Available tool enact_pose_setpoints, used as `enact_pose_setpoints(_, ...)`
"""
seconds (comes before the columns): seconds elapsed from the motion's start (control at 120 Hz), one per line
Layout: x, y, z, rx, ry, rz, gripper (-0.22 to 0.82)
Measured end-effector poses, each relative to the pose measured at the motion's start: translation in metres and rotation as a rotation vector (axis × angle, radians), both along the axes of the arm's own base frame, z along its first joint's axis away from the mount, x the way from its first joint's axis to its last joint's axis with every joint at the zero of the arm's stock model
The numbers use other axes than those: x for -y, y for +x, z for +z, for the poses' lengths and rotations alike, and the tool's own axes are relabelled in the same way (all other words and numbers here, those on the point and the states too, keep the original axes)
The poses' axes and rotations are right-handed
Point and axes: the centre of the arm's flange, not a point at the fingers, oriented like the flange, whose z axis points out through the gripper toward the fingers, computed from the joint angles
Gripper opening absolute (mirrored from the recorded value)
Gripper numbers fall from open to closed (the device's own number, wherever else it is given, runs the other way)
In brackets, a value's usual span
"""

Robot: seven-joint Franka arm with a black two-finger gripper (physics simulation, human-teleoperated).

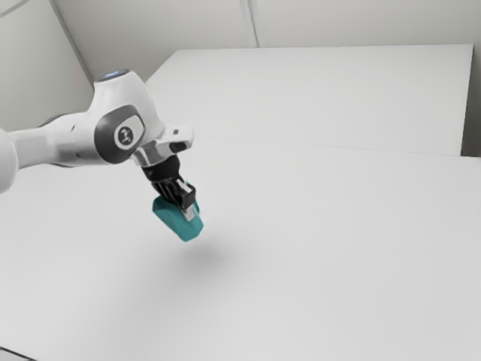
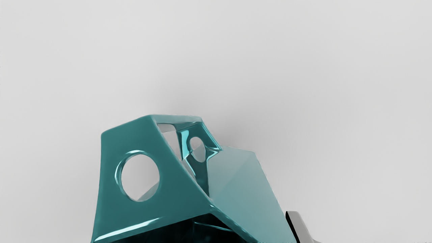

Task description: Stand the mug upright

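You have the mug point(image 1: 174, 218) grasped in the jaws, tilted and held up off the tabletop point(image 1: 316, 248), with a soft shadow point(image 1: 204, 263) below it. In your wrist view, one fingertip point(image 2: 298, 224) sits against the mug's side.

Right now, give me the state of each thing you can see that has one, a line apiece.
Mug: tilted, not upright, held off the table.
Gripper: shut on the mug.
Arm: reaching in from the exterior view's left, hand angled downward.
Table: flat top, with a soft shadow on it below the mug.
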Motion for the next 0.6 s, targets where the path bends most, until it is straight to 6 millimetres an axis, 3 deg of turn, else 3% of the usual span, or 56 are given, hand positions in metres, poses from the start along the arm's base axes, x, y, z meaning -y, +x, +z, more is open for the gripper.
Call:
enact_pose_setpoints(0.225,-0.012,-0.022,-0.01,-0.017,0.066,0.075,-0.15)
enact_pose_setpoints(0.6,-0.021,-0.03,-0.042,0.02,0.18,0.149,-0.15)
